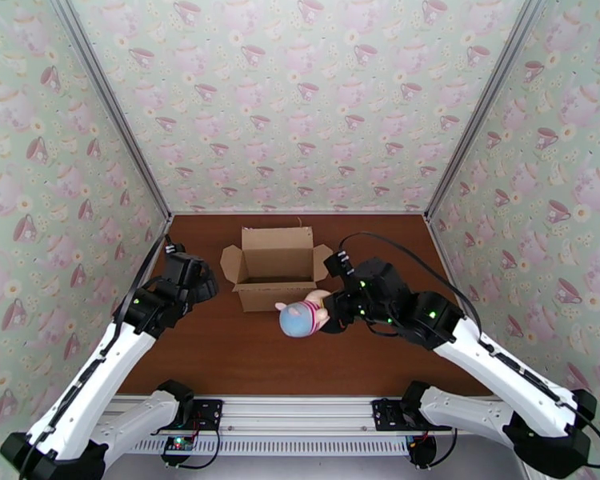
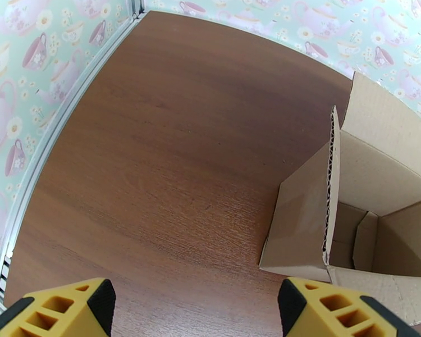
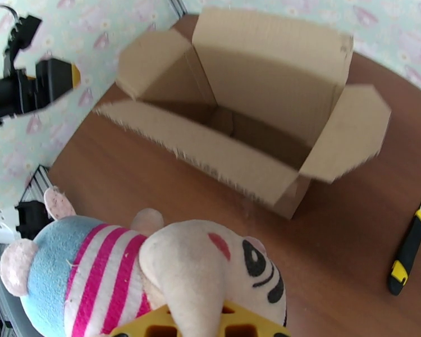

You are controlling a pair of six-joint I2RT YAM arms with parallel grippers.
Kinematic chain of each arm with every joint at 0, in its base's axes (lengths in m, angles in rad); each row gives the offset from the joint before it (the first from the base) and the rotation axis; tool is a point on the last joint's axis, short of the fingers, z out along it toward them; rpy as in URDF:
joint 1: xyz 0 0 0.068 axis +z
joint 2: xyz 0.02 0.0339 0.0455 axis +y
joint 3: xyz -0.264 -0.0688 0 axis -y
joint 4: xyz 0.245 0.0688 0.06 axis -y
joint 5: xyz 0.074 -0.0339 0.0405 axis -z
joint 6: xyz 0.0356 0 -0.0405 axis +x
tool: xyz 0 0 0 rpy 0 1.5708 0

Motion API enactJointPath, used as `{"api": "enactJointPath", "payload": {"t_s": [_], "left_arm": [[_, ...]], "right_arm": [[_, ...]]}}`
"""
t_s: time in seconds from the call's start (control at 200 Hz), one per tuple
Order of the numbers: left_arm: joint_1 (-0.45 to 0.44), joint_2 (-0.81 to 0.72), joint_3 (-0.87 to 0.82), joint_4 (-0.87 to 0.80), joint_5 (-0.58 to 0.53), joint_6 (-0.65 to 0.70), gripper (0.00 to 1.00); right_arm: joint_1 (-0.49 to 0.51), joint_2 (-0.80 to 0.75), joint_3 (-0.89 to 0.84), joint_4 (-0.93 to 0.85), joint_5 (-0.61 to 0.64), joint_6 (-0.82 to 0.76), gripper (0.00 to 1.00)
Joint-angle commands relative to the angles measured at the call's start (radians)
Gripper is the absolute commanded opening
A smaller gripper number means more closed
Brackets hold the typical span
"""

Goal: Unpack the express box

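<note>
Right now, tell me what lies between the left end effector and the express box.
Nothing but bare wooden table: in the left wrist view, the open left end effector faces the express box across it.

Doll (image 1: 302,315), knife (image 3: 408,251), and a papered booth

A plush doll with a blue, pink-striped back, pale pink ears and a cream face marked with black eyes and a red patch was over the brown wood-grain surface (image 1: 220,346); whether it touched the surface could not be told. A black-and-yellow knife lay flat on the surface, well apart from the doll. Teacup-patterned walls (image 1: 300,98) stood on three sides, joined at the corners by pale metal posts (image 1: 112,106).
</note>
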Motion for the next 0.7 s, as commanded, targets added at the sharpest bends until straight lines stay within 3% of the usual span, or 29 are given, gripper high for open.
{"api": "enactJointPath", "payload": {"t_s": [0.0,0.29,0.691], "left_arm": [[-0.003,0.012,0.038,0.016,-0.006,0.01,0.82],[-0.003,0.021,0.039,0.02,-0.006,0.022,0.82],[-0.003,0.025,0.008,0.046,0.018,0.01,0.82]], "right_arm": [[0.022,-0.013,-0.072,0.068,0.017,0.053,0.0],[0.031,0.076,-0.241,0.255,0.078,0.129,0.0],[0.031,0.257,-0.271,0.435,0.211,0.16,0.0]]}}
